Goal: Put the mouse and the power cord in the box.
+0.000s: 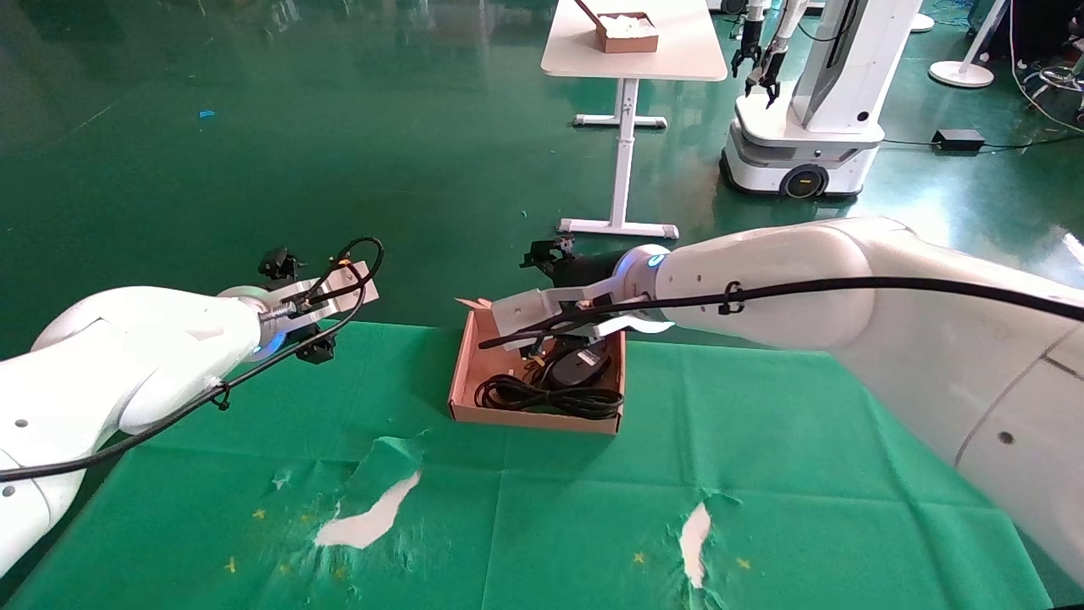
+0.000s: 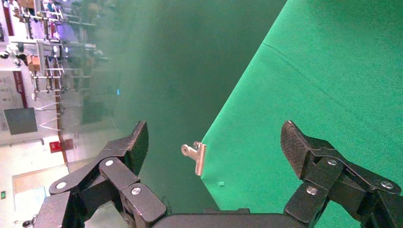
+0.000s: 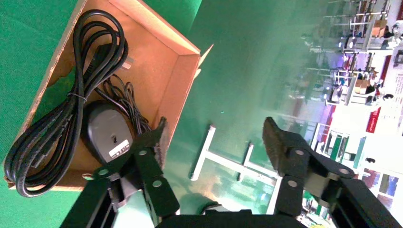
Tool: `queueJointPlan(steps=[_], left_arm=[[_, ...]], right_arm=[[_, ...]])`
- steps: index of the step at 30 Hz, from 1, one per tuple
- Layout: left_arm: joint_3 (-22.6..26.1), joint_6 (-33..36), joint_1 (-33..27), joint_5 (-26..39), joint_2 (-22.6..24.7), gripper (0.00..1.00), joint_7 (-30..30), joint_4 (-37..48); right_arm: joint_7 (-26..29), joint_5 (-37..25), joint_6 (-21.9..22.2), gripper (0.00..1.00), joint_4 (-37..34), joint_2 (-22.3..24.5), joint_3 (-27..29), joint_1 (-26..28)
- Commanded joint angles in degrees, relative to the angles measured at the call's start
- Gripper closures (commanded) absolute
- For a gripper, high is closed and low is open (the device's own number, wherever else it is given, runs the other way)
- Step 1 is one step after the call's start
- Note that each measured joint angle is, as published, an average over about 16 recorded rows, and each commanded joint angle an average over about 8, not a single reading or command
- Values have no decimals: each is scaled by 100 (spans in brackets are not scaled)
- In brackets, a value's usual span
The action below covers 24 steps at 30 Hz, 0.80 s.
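bench (image 1: 762, 508): green cloth cover, torn in two spots near the front edge, white showing through.
box (image 1: 464, 373): sits mid-bench toward the far edge, open top.
power cord (image 1: 542, 396): coiled inside the box along its near wall.
mouse (image 1: 580, 364): also inside the box, just behind the cord, touching it; thin wire bundled beside it.
right gripper (image 3: 214, 137): hangs above the far rim of the box, fingers (image 3: 154, 140) spread wide, holding nothing.
left gripper (image 2: 214, 142): off to the left past the bench's far edge, well apart from the box, fingers spread, empty.
step: judging from the layout, both items are in; the task looks done, with the right arm at release/clear-out stage.
next move: probably just lift the right arm straight up and back without snagging the box's far wall or corner flap; no further grasp looks needed.
risk: the lower finger sits close to the rim, so a sideways pull could nudge the box.
right wrist view only: mouse lies belly-up, white label (image 3: 119, 148) visible; cord tied at mid-loop; plug end near the far corner. Head view hides much of this behind the arm.
left wrist view only: metal clip (image 2: 196, 156) pinning the cloth at the bench corner.
head view only: both arms' positions relative to the box; white table (image 1: 631, 42) and another robot (image 1: 804, 110) far behind on the floor.
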Motion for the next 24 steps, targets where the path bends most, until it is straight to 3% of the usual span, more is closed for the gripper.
queueJointPlan(steps=[1,8,24], left_arm=[[0,0,0,0,0,0,0,0],[0,0,0,-1,0,0,1,-1],[1,1,0,0,-1,0,0,-3]], right_arm=[[-2,-7,4,0,-3,-5,-6,6],[70,185,-207,0,141,165,250,-164],[576,1484,-1604,0,1097,1307,1958,-1317]])
